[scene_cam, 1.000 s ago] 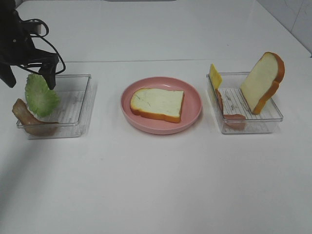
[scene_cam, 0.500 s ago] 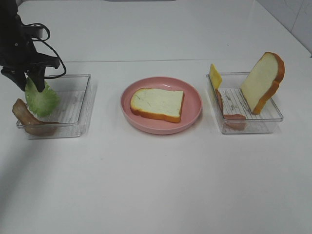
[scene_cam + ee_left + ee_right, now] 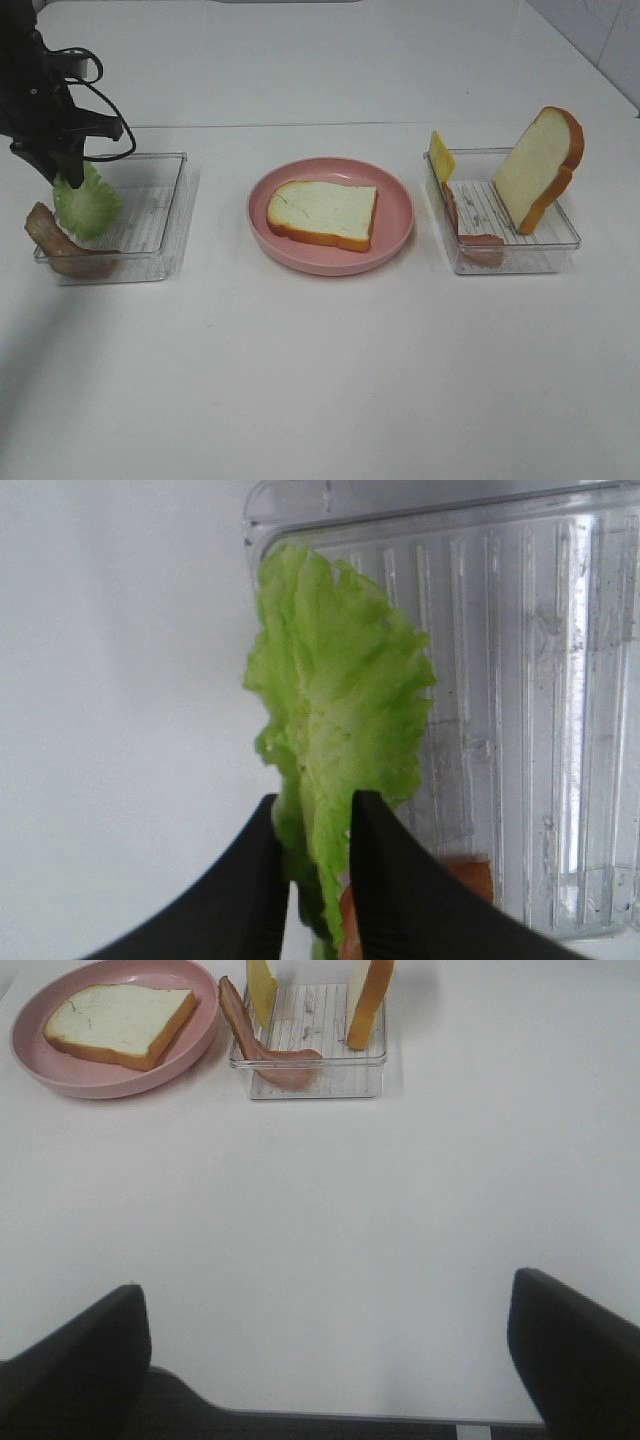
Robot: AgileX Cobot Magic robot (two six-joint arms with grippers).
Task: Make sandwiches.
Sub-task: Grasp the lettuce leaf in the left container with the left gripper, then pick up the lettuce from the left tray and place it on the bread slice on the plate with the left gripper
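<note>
Presently the left gripper (image 3: 313, 810) stands over the outer side of the left clear tray (image 3: 150, 215), jaws drawn narrow on one edge of the ruffled lettuce leaf (image 3: 335, 700), a dark finger on each face; the leaf stands on edge against the tray wall, which is likely why a pinch from above suits it; not yet lifted, by the look of it, its lower part low in the tray. Brown bacon strip (image 3: 60, 245) drapes over the tray's near corner, just beside the leaf; a hasty lift might drag it. Pink plate (image 3: 330, 265) sits between the trays with one bread slice (image 3: 322, 212) lying flat, bare on top, ready as a base; lettuce looks to be the first layer. Right clear tray (image 3: 560, 240) holds the second bread slice (image 3: 535, 170) propped upright, a yellow cheese square (image 3: 441, 157) on edge, and a pink meat slice (image 3: 265, 1045) curled over the wall. Right gripper (image 3: 330, 1360) hovers above bare table, near side of that tray, jaws wide, holding nothing; probably waiting its turn.
</note>
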